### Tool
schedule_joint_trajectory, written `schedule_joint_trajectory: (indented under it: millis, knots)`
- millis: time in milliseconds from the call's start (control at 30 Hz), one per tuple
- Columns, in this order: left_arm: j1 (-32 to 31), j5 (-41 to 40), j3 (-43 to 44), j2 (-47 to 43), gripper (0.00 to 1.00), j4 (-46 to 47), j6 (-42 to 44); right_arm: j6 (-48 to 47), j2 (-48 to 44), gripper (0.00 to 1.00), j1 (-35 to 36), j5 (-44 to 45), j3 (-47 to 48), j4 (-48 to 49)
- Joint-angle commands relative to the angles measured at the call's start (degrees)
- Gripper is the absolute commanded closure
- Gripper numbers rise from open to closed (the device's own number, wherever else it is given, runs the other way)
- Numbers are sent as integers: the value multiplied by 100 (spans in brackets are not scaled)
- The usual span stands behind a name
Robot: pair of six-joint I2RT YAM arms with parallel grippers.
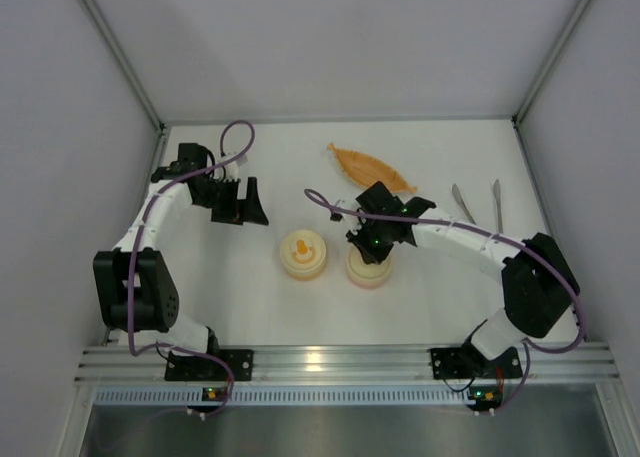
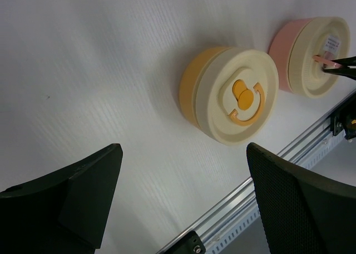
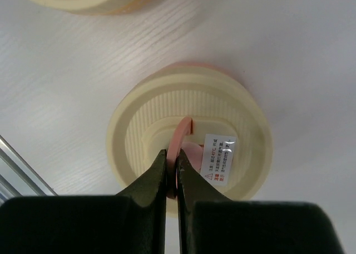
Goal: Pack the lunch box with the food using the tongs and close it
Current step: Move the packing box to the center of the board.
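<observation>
Pink lunch box (image 3: 189, 98), round with a ribbed cream lid, sits directly beneath the right tool (image 3: 173, 157). That tool is fully closed, its two dark tips pinching the thin pink ring handle (image 3: 179, 134) that stands upright at the lid's centre. The lid looks seated on the box. Just to this tool's left stands a yellow lunch box (image 1: 303, 254) with its cream lid on, close beside the pink one but not touching it.

The left tool (image 2: 184, 154) hangs wide open and holds nothing; the yellow box lies ahead of it and the pink box farther off.

The tongs (image 1: 463, 204) lie on the white surface (image 1: 240, 287) beyond and to the right of the right tool, well apart from it and untouched. An orange boat-shaped dish (image 1: 372, 167) lies just beyond the same tool. No food pieces can be made out.

Likely risks: the ring is slim and gripped only at the tips, so it could slip free on a lift. If the lid fits tightly, the whole box may rise or tip, since nothing steadies its base. A sideways pull could knock it into the yellow box.
</observation>
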Motion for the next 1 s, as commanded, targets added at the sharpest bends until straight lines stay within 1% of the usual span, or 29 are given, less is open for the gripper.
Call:
schedule_joint_trajectory:
  millis: [0,200,333,467,500,567,600,767,800,967]
  knots:
    - [163,38,186,-103,2,87,13,840,812,100,144,224,-173,-113]
    - [199,82,204,-60,2,95,13,1675,962,100,136,277,-261,229]
    - [207,82,160,-86,2,113,22,1685,997,100,127,-468,-331,484]
    - [225,126,160,-103,2,60,66,1589,1076,99,118,-707,-174,441]
    - [216,117,151,-112,2,60,66,1571,1085,95,127,-716,-147,406]
    - [234,126,151,-130,2,34,101,1553,1033,89,118,-760,-94,353]
    - [242,143,151,-130,2,34,101,1545,1006,82,127,-769,-85,352]
    - [251,196,151,-156,2,16,101,1544,874,71,127,-708,82,159]
    - [251,205,151,-174,2,25,110,1553,866,66,127,-708,91,116]
    - [269,231,142,-200,2,7,101,1272,787,53,127,-637,231,-60]
